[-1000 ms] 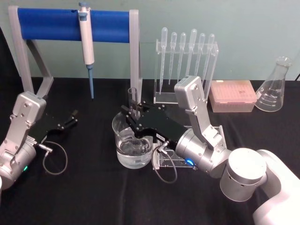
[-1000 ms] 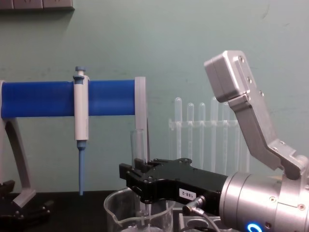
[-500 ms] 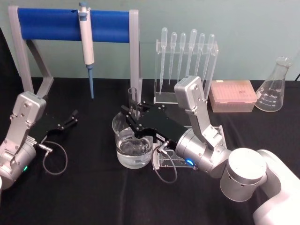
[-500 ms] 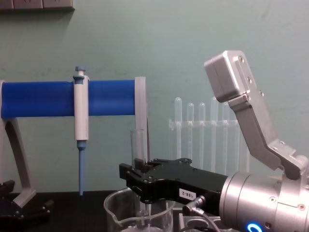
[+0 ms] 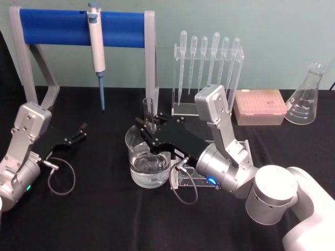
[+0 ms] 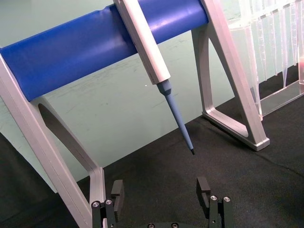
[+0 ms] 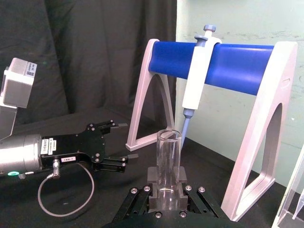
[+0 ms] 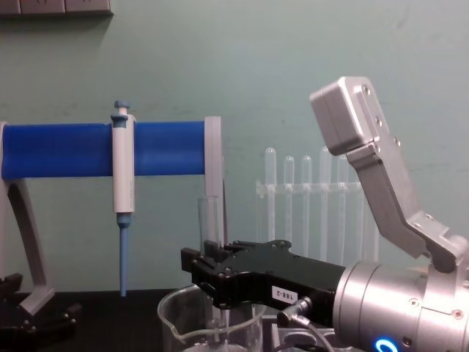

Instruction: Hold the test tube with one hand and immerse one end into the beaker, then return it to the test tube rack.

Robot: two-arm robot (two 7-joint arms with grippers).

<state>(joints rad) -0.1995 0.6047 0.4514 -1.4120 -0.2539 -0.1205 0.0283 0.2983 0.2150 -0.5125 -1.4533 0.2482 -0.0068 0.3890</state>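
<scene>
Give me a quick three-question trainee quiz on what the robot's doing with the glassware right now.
1. True or false: the right gripper has its fingers shut on the test tube and holds it upright.
2. Where is the tube's lower end? A) down inside the beaker B) seated in a rack slot C) lying flat on the cloth
3. Which gripper sits parked off to the robot's left with its fingers open?

Key: 1 true; 2 A; 3 the left gripper.
</scene>
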